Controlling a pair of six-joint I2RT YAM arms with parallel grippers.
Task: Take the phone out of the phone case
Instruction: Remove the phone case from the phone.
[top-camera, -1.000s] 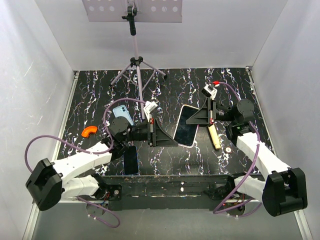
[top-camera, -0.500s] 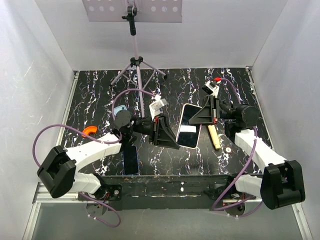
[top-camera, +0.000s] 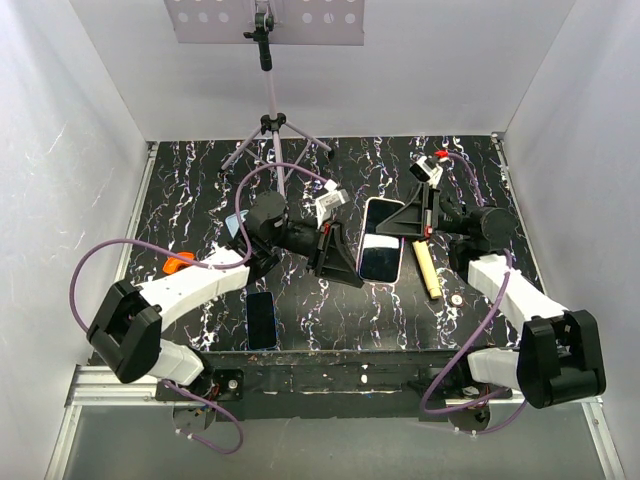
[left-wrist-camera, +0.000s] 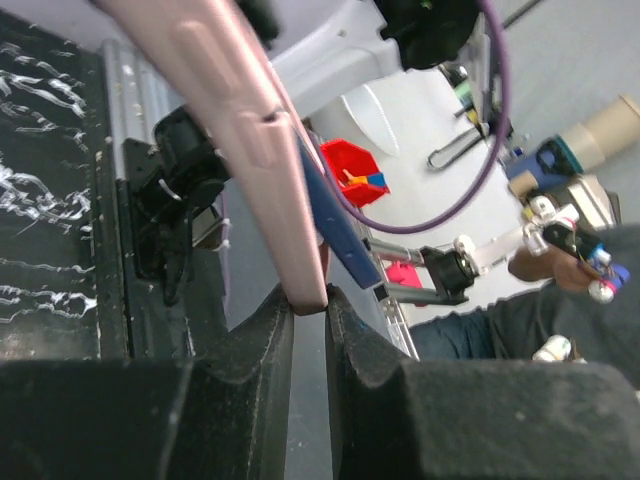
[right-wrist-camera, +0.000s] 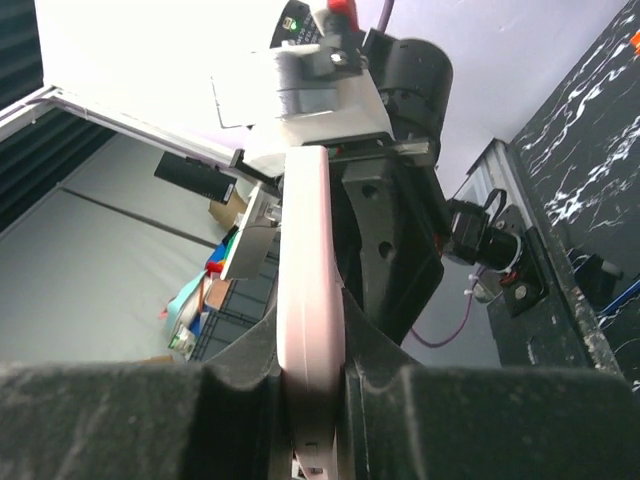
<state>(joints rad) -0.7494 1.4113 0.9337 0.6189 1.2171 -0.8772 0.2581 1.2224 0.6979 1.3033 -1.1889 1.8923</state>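
The shiny black phone (top-camera: 380, 260) sits in its pale pink case (left-wrist-camera: 255, 130), middle of the top view. My left gripper (left-wrist-camera: 308, 300) pinches one edge and my right gripper (right-wrist-camera: 312, 372) pinches the other. I think one should hold tight while the other peels slowly.

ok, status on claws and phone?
Left claw shut on cased phone. Right claw shut on its opposite side. Phone not yet out of case. Wooden stick nearby, apart.

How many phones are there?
3: a pink-cased phone between left claw and right claw; a dark phone near the front edge; a blue one, maybe a case, partly behind the left arm.
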